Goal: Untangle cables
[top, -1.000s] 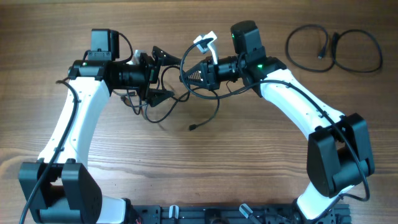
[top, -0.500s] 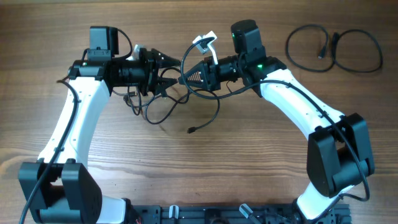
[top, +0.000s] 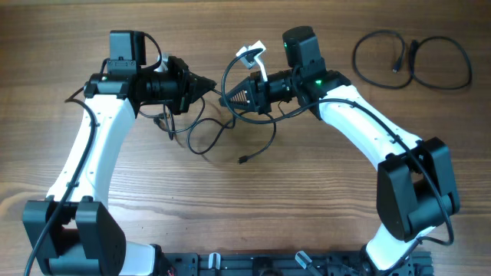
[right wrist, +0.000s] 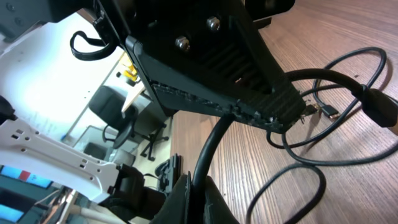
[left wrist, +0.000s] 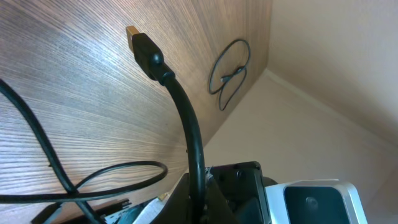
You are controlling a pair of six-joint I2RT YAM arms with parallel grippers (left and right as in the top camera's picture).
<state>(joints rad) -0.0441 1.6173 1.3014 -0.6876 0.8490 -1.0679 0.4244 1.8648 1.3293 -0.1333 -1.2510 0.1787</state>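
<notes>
Mid-untangle over the table: our left gripper is clamped on one of the cables, and the right gripper looks clamped on the same one. The knot loops between them, one plug lying loose. Next we'd pull apart slowly.

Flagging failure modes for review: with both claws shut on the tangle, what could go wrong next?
The left claw and right claw grip the same tangled cable close together; pulling apart may tighten loops instead of freeing them. Their tips nearly meet, so they might collide. The loose plug could snag in a loop.
</notes>
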